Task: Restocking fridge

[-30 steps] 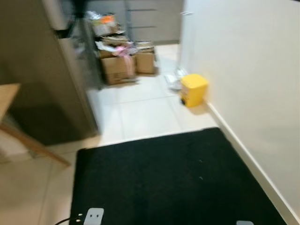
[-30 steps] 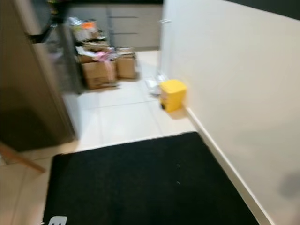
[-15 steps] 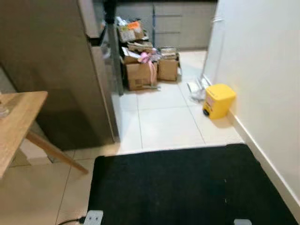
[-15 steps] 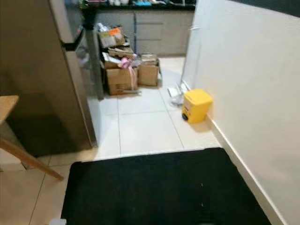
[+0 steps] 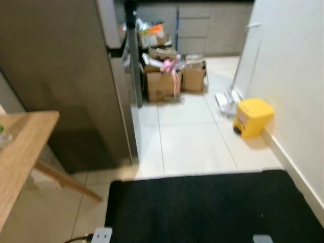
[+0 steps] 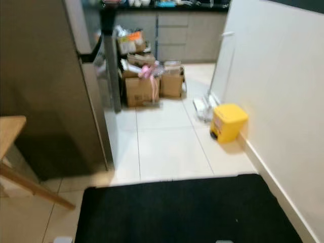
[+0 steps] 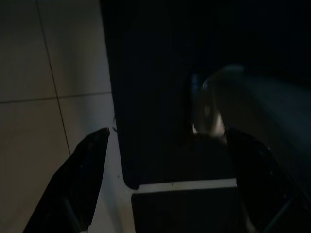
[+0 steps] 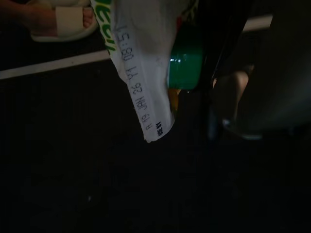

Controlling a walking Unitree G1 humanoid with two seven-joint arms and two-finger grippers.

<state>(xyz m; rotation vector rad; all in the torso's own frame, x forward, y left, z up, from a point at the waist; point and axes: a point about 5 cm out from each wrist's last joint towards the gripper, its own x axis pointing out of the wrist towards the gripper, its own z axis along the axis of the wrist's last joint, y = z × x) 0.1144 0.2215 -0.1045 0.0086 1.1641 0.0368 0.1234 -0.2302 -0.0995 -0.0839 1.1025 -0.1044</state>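
The tall dark-steel fridge (image 5: pixel 66 76) stands at the left, and its door edge with a black handle (image 5: pixel 119 49) faces the tiled passage. In the right wrist view, a white carton (image 8: pixel 138 58) with a green cap (image 8: pixel 184 63) and a printed date hangs above the black mat. My right gripper (image 8: pixel 194 87) is shut on it, with a dark finger (image 8: pixel 223 53) beside the cap. In the left wrist view, my left gripper (image 7: pixel 165 179) hangs open over the mat's edge and the tiles, with nothing between its black fingers (image 7: pixel 73 184).
A black mat (image 5: pixel 202 207) lies in front of me. A wooden table (image 5: pixel 20 152) juts in at the left. Cardboard boxes (image 5: pixel 164 83) are piled past the fridge, and a yellow bin (image 5: pixel 251 117) sits by the white wall (image 5: pixel 298 76). A slippered foot (image 8: pixel 58 22) stands on the mat.
The whole picture has shifted right and sharpened, so the camera has turned left. The fridge and table fill more of the left side. Nothing in the scene has moved.
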